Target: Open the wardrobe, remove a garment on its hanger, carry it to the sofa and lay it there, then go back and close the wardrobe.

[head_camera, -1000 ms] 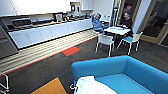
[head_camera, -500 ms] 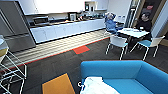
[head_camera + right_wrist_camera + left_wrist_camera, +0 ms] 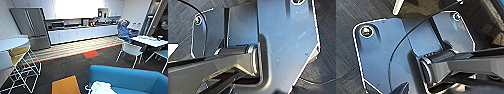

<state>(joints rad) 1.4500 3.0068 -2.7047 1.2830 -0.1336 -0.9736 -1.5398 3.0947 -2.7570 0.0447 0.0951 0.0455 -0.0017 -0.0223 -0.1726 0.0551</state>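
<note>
The bright blue sofa (image 3: 130, 77) fills the lower right of the head view, with its seat toward me. The white garment (image 3: 101, 88) lies crumpled on the seat at the sofa's left end. A thin white loop, the hanger (image 3: 87, 88), sticks out at the garment's left side. Both wrist views look down on the robot's own dark plate and jointed bar over dark carpet.
A round white table (image 3: 11, 43) and wire-frame chairs (image 3: 21, 65) stand close on the left. A grey fridge (image 3: 31, 25) and a white kitchen counter (image 3: 82, 33) line the far wall. At the right, two seated persons (image 3: 124, 30), a white table (image 3: 150, 41) and a white chair (image 3: 131, 50).
The whole head picture has shifted right: the camera has turned left, bringing in the fridge and the round table. The garment lies as before on the sofa.
</note>
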